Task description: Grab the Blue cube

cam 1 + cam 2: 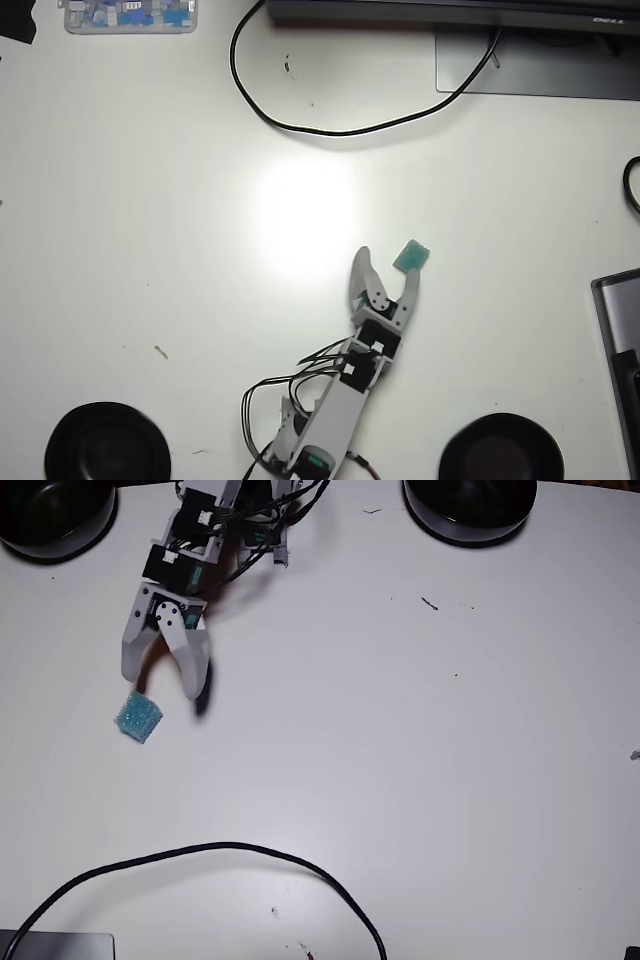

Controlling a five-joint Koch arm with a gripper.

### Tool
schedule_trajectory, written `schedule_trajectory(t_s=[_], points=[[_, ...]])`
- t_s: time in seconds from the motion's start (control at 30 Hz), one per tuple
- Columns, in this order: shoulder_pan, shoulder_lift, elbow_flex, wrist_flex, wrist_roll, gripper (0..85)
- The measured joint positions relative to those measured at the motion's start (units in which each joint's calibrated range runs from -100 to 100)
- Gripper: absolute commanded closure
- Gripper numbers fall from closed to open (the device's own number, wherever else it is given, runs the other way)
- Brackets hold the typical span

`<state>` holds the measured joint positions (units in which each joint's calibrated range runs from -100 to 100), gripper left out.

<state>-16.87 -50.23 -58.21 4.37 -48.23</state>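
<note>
The blue cube [412, 257] is small and teal-blue and lies on the white table. It also shows in the fixed view [138, 718]. My gripper [388, 268] is open and empty, with white jaws spread wide. In the overhead view the cube sits just past the tip of the right jaw, touching or nearly touching it, and not between the jaws. In the fixed view the gripper [163, 683] points down the picture and the cube lies just below the same jaw's tip.
Two black bowls [107, 442] [501, 450] flank the arm's base. A black cable [300, 125] loops across the far table. A monitor stand [540, 65], a grey device [620, 340] at the right edge and a small parts tray [130, 15] stand around the edges.
</note>
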Motion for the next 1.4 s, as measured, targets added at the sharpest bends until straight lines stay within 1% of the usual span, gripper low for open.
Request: schedule_trajectory(t_s=[0.17,0.3,0.57,0.83,1.03,1.2,1.37,1.4], points=[[-2.00,5.65,2.49,0.00,-0.29,38.7],[-2.34,10.99,2.49,0.54,-0.78,38.6],[-3.57,28.24,5.61,8.58,-1.51,38.4],[-3.91,40.15,5.89,13.99,-1.66,38.4],[-3.91,44.73,5.71,18.17,-1.95,38.8],[-4.00,46.56,1.66,21.49,-1.95,39.2],[-4.00,48.24,0.18,24.66,-2.10,43.3],[-4.00,48.24,0.18,24.74,-2.15,45.7]])
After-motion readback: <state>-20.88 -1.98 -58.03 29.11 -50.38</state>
